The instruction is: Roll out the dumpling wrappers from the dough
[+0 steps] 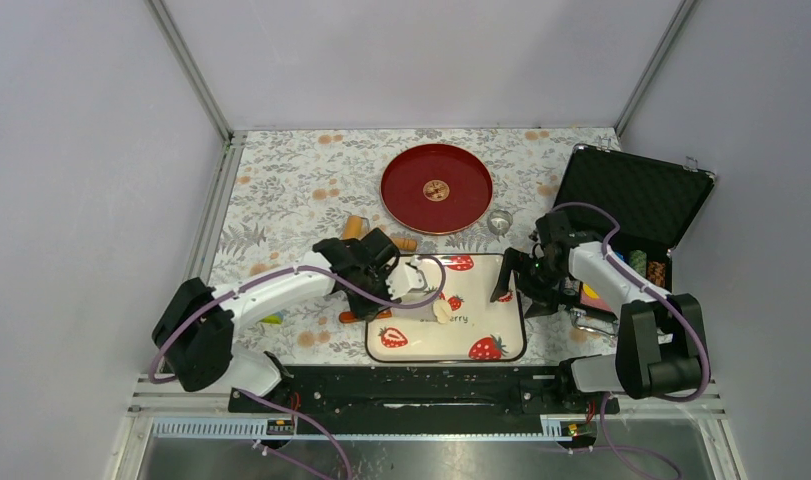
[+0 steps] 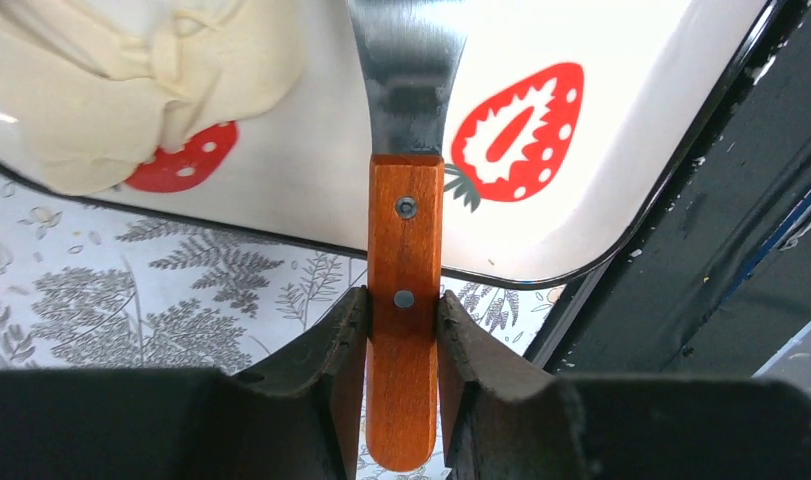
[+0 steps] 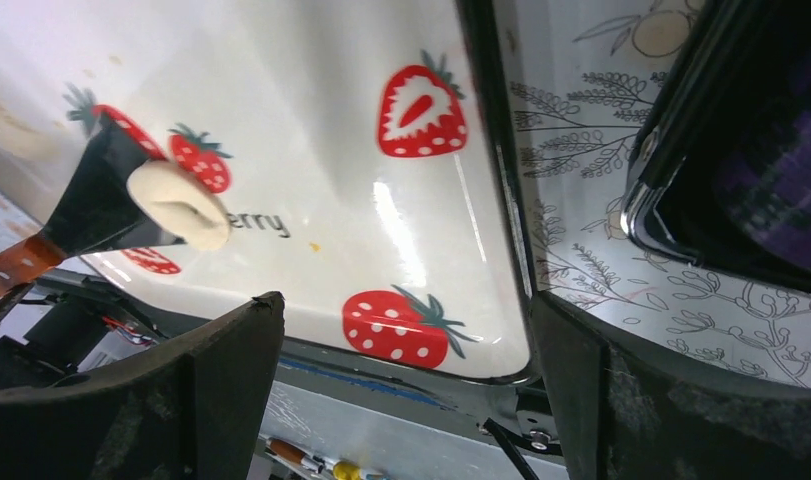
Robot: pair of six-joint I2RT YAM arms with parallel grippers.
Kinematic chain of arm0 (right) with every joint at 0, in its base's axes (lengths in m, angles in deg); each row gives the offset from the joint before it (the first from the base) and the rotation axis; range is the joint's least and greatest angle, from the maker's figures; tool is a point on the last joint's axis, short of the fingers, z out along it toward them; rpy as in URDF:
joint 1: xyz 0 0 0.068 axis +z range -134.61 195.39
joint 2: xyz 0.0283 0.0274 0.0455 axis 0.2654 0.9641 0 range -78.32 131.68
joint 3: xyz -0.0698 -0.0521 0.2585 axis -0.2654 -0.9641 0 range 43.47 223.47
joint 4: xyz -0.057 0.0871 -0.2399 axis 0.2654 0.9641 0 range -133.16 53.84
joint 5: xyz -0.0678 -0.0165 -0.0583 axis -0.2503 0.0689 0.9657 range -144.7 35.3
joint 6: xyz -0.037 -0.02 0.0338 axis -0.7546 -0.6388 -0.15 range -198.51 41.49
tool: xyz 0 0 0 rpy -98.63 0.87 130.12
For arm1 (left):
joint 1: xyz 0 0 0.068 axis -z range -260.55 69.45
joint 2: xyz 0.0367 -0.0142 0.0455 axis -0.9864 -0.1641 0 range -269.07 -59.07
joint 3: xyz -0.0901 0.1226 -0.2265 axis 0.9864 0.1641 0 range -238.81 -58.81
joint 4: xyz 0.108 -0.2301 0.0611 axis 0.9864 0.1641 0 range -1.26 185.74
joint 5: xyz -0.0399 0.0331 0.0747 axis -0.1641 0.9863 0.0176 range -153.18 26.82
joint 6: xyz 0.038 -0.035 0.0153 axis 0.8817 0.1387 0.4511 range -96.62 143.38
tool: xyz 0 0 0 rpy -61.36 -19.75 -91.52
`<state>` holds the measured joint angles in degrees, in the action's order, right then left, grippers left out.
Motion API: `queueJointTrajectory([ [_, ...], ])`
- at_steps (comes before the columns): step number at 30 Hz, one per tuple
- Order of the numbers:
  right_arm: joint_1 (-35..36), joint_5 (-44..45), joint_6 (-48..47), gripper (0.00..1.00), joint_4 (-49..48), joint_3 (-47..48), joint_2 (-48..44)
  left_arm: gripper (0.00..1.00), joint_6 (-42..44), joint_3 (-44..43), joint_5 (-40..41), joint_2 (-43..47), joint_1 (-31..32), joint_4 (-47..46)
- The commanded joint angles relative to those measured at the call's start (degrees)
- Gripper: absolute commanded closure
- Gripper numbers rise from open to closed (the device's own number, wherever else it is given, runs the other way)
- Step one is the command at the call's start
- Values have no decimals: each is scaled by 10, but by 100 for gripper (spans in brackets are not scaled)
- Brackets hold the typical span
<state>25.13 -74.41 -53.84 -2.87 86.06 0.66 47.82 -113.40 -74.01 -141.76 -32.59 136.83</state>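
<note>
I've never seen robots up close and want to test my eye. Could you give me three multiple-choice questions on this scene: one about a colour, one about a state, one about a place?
1. The round plate is: A blue; B red; C green.
2. The right gripper is: A open, holding nothing; B shut on the round plate; C shut tight, empty.
3. The dough lies: A on the round plate; B in the right gripper; C on the blade of the scraper, over the strawberry tray.

Answers:
1 B: the top view shows a red disc with a gold centre.
2 A: its fingers stand wide apart, with only the tray showing between them.
3 C: the right wrist view shows the lump resting on the dark blade tip.
</note>
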Motion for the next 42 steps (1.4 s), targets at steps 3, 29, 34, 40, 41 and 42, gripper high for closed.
queueJointTrajectory([
  [3, 3, -7, -7, 0, 44, 51, -37, 100, -6, 3, -28, 59, -23, -32],
  [29, 3, 0, -15, 1, 38, 33, -25, 57, -2, -8, 9, -72, 24, -70],
  [34, 3, 0, -18, 1, 39, 31, -25, 55, -12, -4, 29, -87, 37, -83],
  [40, 3, 1, -20, 1, 40, 29, -29, 71, -17, 1, 46, -107, 41, -84],
  [41, 3, 0, -19, 0, 40, 29, -29, 77, -19, 1, 47, -107, 41, -84],
  [42, 3, 0, -19, 1, 40, 29, -31, 84, -20, 2, 47, -106, 41, -84],
])
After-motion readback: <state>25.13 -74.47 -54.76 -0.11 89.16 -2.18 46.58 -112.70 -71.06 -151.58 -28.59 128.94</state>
